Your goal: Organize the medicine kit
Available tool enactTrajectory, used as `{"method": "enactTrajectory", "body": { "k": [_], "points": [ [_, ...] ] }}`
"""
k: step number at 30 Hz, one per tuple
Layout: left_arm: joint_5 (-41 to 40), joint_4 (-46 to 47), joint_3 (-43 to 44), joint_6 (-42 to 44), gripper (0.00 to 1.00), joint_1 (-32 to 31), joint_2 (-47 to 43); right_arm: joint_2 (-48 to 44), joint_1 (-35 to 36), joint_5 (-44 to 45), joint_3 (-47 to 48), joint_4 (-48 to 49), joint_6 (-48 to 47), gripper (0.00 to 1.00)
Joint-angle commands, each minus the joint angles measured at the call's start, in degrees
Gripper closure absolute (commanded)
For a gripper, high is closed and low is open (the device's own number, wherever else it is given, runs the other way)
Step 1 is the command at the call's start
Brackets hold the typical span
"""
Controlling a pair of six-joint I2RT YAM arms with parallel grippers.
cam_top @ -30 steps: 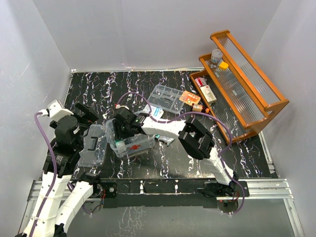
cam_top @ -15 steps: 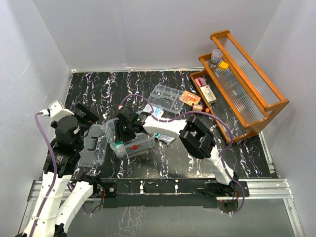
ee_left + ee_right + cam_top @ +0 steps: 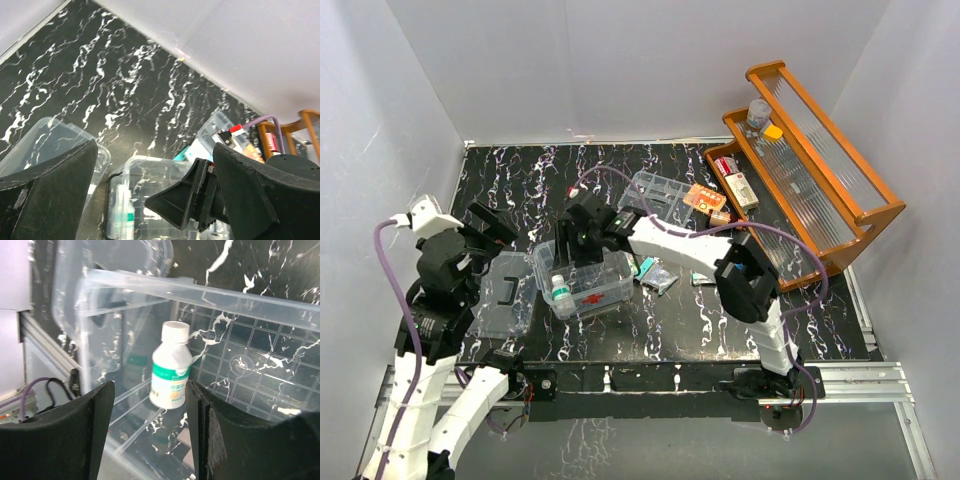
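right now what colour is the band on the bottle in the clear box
Green band, small white plastic bottle; clearest in right wrist view.

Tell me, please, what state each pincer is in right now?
Left pincer: open, holding nothing.
Right pincer: open, empty, above the white medicine bottle standing in the medicine kit.

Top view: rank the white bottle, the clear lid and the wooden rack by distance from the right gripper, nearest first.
From the right gripper:
1. White bottle, standing at the left end of the medicine kit.
2. Clear lid, lying flat left of the kit.
3. Wooden rack, far right.
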Motion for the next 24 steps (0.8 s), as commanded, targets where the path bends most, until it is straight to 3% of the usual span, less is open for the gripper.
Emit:
{"method": "enactTrajectory", "body": {
  "k": [1, 4, 8, 12, 18, 24],
  "points": [
    [3.9, -1.3, 6.1, 2.3, 0.01, -0.2, 0.4, -9.3, -0.9, 3.2, 1.1, 2.5, -3.0, 0.43],
    [7.8, 0.1, 7.2, 6.0, 0.01, -0.2, 0.2, -14.3, -2.5, 12.8, -4.2, 2.8, -4.7, 0.43],
    [23.0, 5.1, 7.2, 12.8, 0.01, -0.2, -0.2, -23.8, -5.2, 23.9, -12.7, 6.4, -9.4, 0.4],
    [33.9, 9.0, 5.6, 12.9, 0.01, -0.2, 0.0, -31.5, -8.8, 31.9, -20.8, 8.8, -14.7, 0.33],
    [37.4, 13.8, 2.9, 10.6, 0.01, -0.2, 1.2, -35.8, -16.9, 40.0, -30.4, 8.5, -12.2, 0.33],
    [39.1, 14.8, 2.5, 9.9, 0.01, -0.2, 3.6, -35.7, -22.0, 48.0, -37.5, 14.7, 0.3, 0.31]
  ]
}}
